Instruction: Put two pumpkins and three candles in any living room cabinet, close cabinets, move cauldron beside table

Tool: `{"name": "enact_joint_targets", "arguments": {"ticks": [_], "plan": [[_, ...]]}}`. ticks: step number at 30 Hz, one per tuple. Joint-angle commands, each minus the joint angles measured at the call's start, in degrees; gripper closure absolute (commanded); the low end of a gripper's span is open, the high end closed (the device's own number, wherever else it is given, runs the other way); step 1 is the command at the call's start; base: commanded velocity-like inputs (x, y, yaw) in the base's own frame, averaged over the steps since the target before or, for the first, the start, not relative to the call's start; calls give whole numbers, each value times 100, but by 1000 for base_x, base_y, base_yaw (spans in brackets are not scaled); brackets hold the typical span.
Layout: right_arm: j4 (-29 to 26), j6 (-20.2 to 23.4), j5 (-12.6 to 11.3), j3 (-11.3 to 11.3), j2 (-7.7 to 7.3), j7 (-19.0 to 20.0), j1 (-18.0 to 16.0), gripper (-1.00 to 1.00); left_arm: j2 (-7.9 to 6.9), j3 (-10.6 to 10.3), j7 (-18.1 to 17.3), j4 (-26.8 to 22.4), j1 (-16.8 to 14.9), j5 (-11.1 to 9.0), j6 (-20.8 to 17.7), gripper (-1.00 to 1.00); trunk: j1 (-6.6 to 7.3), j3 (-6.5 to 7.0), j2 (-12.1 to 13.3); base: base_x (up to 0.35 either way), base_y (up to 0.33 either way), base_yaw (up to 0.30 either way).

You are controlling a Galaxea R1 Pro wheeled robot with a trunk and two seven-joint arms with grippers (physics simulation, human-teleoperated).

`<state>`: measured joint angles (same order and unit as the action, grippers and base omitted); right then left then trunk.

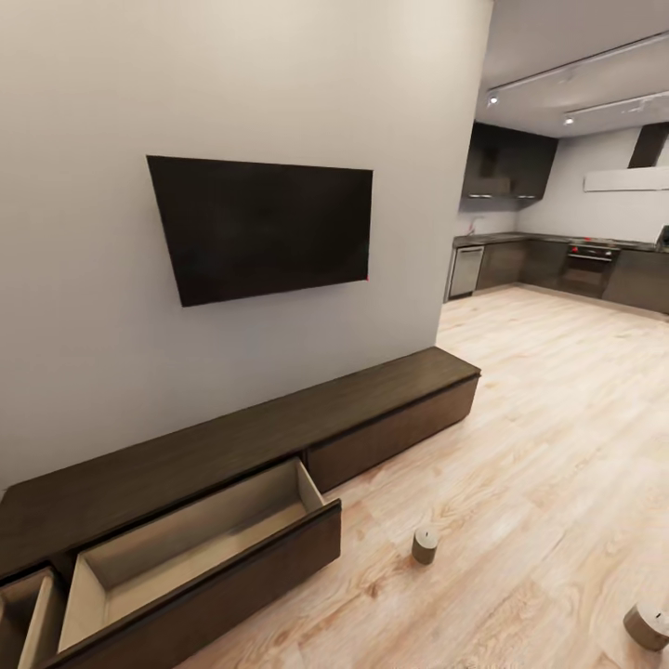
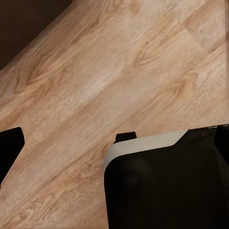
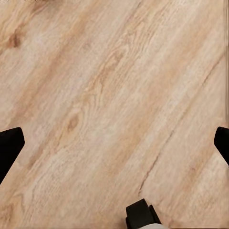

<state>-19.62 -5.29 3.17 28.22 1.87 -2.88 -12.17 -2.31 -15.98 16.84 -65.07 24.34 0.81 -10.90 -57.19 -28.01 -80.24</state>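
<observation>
Head view: a long, low dark-brown cabinet [image 1: 279, 437] is seen running along a grey wall beneath a black wall-mounted television [image 1: 265, 225]. 1 large drawer [image 1: 200, 557] is pulled fully out, its pale wood interior exposed and bare; a 2nd drawer [image 1: 26, 618] at the near-left edge is also out, only partly in frame. The drawer front further along the cabinet is shut flush. 2 candles are seen upright on the light wood floor [image 1: 557, 418] — 1 candle [image 1: 425, 544] near the open drawer's far corner, well apart from the other candle [image 1: 648, 624], which is cut by the frame's lower right corner. A dark kitchen [image 1: 567, 255] is visible in the background.

Left wrist view: the left claw [image 2: 117, 136] is held above bare floor planks, fingertips spread apart, nothing between them; a rounded black-and-white part of the robot is seen beside it.

Right wrist view: the right claw [image 3: 114, 138] is likewise parted and unloaded over the floor.
</observation>
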Motion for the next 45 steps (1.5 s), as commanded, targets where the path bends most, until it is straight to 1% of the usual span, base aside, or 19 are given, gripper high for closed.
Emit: {"name": "enact_joint_targets", "arguments": {"ticks": [1, 10, 23, 39, 45], "plan": [[2, -16, 34, 27, 4, -10, -5, -100, -6, -19, 39, -10, 0, 13, -37, -100, 0, -5, -3, 0, 0, -260], [19, -8, 34, 26, 5, -10, -5, -100, 1, -23, 32, -11, 0, 21, -44, -100, 0, -5, -3, 0, 0, -280], [16, 4, 34, 3, 78, -11, -5, -100, 11, -27, 31, -14, -15, 24, -44, -100, 0, -5, -3, 0, 0, -277], [2, 3, 34, -2, 85, -11, -5, -100, 11, -28, 22, -7, -22, 28, -44, -100, 0, -9, -3, 0, -1, -266], [2, 8, 34, -1, 85, -11, -5, -100, 11, -30, 22, -6, -25, 38, -31, -100, 0, -9, -3, 0, -74, -290]]}}
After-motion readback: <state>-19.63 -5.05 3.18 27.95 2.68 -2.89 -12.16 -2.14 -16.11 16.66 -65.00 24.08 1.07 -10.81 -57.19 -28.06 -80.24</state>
